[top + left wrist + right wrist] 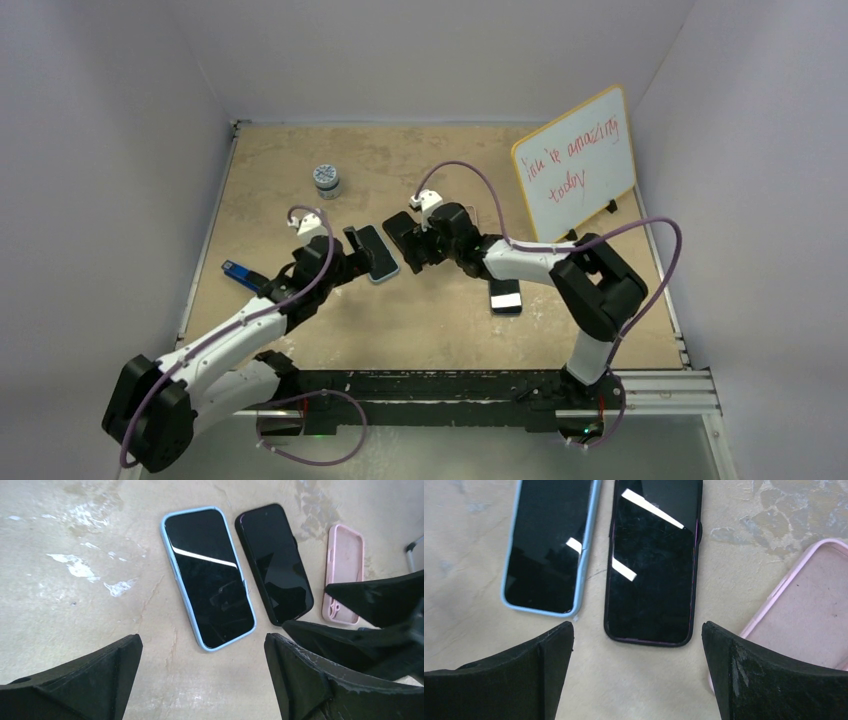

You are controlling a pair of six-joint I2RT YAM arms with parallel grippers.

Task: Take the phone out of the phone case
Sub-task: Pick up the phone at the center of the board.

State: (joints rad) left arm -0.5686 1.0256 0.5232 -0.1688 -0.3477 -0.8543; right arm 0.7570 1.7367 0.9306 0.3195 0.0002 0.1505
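The light is bright and soft, coming from above. Just ahead of the left pincer [202, 640], a white stripe of glare crosses the blue-cased phone [210, 580]. Ahead of the right pincer [638, 625], two white bars shine on the black phone [651, 570]. Both pincers' fingers [80, 685] look big, dark and a bit fuzzy up close. Shadows under them are faint.

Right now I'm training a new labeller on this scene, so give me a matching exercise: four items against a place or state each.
Things:
A blue-cased phone
B black phone
C pink case
D whiteboard

Places or states:
1 empty, nothing inside
2 middle of the row of three
3 propped upright, handwriting on it
4 end of the row, screen up

Pairs: A-4, B-2, C-1, D-3.
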